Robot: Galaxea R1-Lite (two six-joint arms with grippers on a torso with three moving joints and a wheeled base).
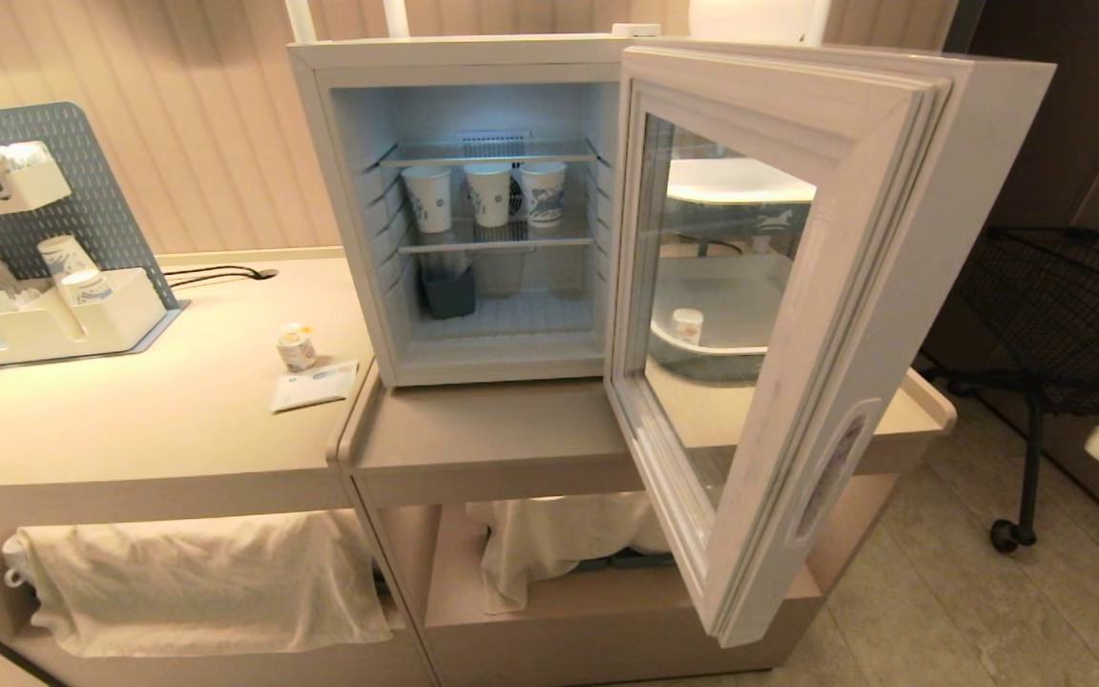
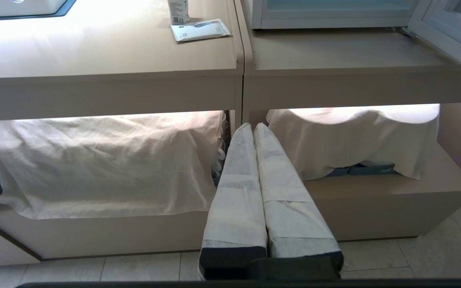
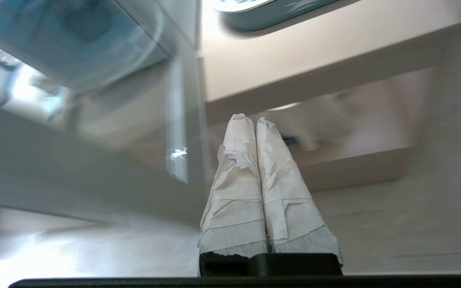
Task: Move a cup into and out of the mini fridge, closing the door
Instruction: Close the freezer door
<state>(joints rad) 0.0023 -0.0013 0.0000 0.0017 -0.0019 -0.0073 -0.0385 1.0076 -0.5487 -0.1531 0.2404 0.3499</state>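
The mini fridge (image 1: 321, 143) stands on the counter with its door (image 1: 855, 286) swung wide open to the right. The cup (image 1: 297, 348), squat and white with a yellowish lid, sits on the left counter beside the fridge; only its lower part (image 2: 178, 11) shows in the left wrist view. Only my right gripper's fingers appear in the head view, at the far right edge. My left gripper (image 2: 253, 126) is shut on nothing, low in front of the counter and aimed at the cloth-covered shelf. My right gripper (image 3: 250, 119) is also shut and empty, below counter height next to the open door (image 3: 94, 120).
Three tall paper cups (image 1: 489, 194) stand on the fridge's middle shelf, with a dark bin (image 1: 447, 291) below. A white packet (image 1: 313, 385) lies by the cup. An organizer (image 1: 53, 315) stands far left, a grey tray (image 1: 702, 358) shows through the door glass, and a black wire cart (image 1: 1074, 315) is at right.
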